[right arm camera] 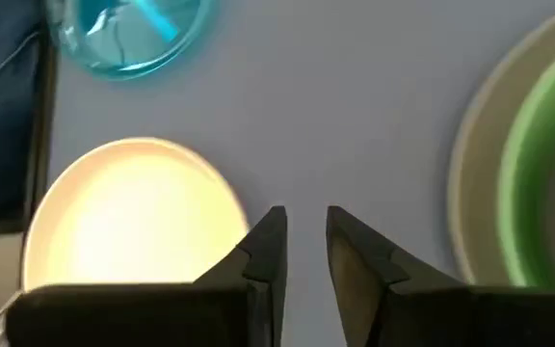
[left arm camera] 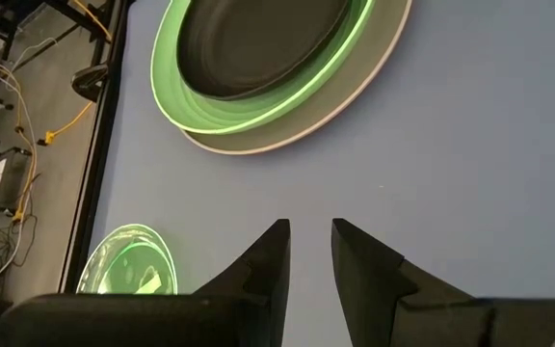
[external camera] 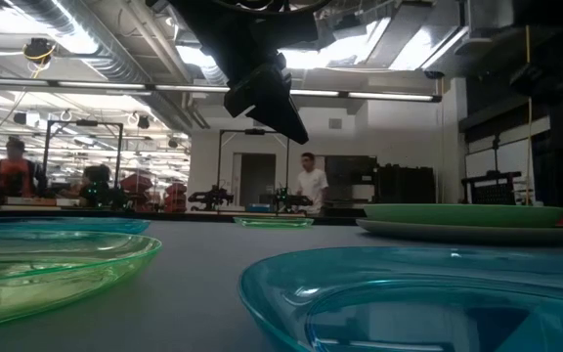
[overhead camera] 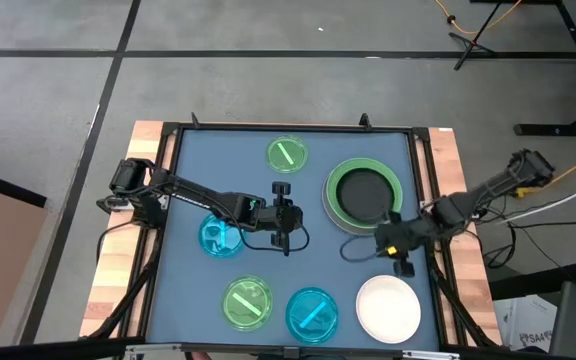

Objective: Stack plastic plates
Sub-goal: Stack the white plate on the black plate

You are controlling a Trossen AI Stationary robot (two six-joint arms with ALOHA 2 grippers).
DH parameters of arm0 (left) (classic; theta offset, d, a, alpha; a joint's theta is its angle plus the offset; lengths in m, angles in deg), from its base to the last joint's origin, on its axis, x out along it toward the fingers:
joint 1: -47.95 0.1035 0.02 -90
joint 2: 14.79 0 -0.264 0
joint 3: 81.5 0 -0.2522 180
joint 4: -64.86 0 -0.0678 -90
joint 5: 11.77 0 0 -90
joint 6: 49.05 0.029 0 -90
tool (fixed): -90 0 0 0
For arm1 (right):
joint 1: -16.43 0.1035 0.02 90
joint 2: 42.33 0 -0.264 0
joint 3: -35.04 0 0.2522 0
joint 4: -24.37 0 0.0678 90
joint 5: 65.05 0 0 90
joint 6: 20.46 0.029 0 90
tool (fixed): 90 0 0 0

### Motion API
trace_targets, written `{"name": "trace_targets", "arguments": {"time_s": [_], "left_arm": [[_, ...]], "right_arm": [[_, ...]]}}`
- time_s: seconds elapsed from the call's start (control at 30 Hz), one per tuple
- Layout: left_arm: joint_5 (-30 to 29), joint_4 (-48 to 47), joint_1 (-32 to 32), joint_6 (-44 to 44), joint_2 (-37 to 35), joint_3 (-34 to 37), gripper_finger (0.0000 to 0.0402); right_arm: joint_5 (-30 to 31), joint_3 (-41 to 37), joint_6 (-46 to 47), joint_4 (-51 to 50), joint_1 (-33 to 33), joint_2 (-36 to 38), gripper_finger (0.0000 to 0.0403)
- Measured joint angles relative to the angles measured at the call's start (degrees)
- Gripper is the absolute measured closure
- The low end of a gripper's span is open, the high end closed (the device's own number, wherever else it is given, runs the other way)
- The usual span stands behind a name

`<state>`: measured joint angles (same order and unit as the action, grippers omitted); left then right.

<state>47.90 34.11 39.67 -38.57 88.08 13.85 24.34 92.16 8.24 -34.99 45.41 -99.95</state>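
A black plate (overhead camera: 365, 190) lies on a light green plate (overhead camera: 338, 205), which lies on a grey plate (left arm camera: 287, 130), at the far right of the mat. Single plates lie flat: white (overhead camera: 387, 308), blue (overhead camera: 312, 313) and green (overhead camera: 248, 303) along the near edge, blue (overhead camera: 220, 237) at the left, green (overhead camera: 286, 154) at the far edge. My left gripper (left arm camera: 309, 236) hovers mid-table, left of the stack, with a narrow gap and nothing between its fingers. My right gripper (right arm camera: 303, 226) hovers between the stack and the white plate (right arm camera: 133, 212), also narrowly open and holding nothing.
Bare blue mat (overhead camera: 308, 260) lies between the plates in the table's middle. A black frame (overhead camera: 423, 180) rims the mat, with wooden table edges outside it. Cables trail off the right side (overhead camera: 568, 190). People stand in the room far behind the table (external camera: 311, 186).
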Motion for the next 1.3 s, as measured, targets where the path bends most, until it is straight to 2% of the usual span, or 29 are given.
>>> {"name": "trace_targets", "arguments": {"time_s": [0.23, 0.43, 0.8, 1.3], "left_arm": [[0.0, 0.0, 0.0, 0.0, 0.0, 0.0, 0.0328], [0.0, 0.0, 0.0, 0.0, 0.0, 0.0, 0.0328], [0.0, 0.0, 0.0, 0.0, 0.0, 0.0, 0.0328], [0.0, 0.0, 0.0, 0.1, 0.0, 0.0, 0.0328]], "right_arm": [[1.6, 0.0, 5.6, 0.6, 8.4, -4.7, 0.0336], [1.7, 0.0, 7.1, 1.0, 12.1, -10.1, 0.0336], [0.4, 0.0, 4.2, 2.2, 11.9, -18.5, 0.0336], [0.0, 0.0, 4.0, 2.7, 11.9, -22.8, 0.0336]]}}
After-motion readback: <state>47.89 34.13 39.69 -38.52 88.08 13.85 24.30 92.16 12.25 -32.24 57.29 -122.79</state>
